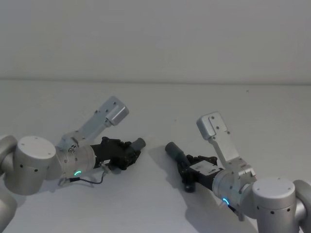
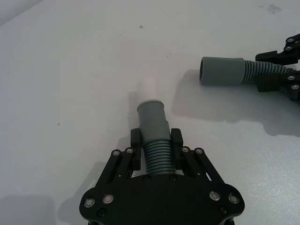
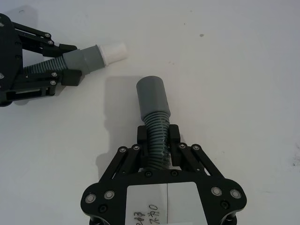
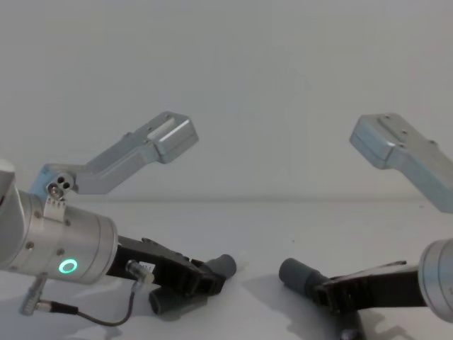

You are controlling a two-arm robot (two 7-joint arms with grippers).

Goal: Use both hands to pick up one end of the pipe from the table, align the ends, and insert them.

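My left gripper (image 2: 156, 143) is shut on the ribbed part of one dark grey pipe piece (image 2: 155, 157). Its smooth cuff with the white tube tip (image 2: 150, 88) sticks out ahead of the fingers. My right gripper (image 3: 158, 139) is shut on the ribbed part of the other piece (image 3: 158, 131), whose wider plain cuff (image 3: 152, 96) points forward. In the head view the left gripper (image 1: 130, 153) and right gripper (image 1: 187, 163) face each other low over the white table (image 1: 155, 204). The two ends (image 1: 139, 143) (image 1: 173, 150) stand a short gap apart, not touching.
In the chest view the left piece's far end (image 4: 163, 303) hangs below the left gripper (image 4: 209, 278). The right piece's cuff (image 4: 294, 273) juts from the right gripper (image 4: 325, 292). The table runs back to a plain wall (image 1: 155, 39).
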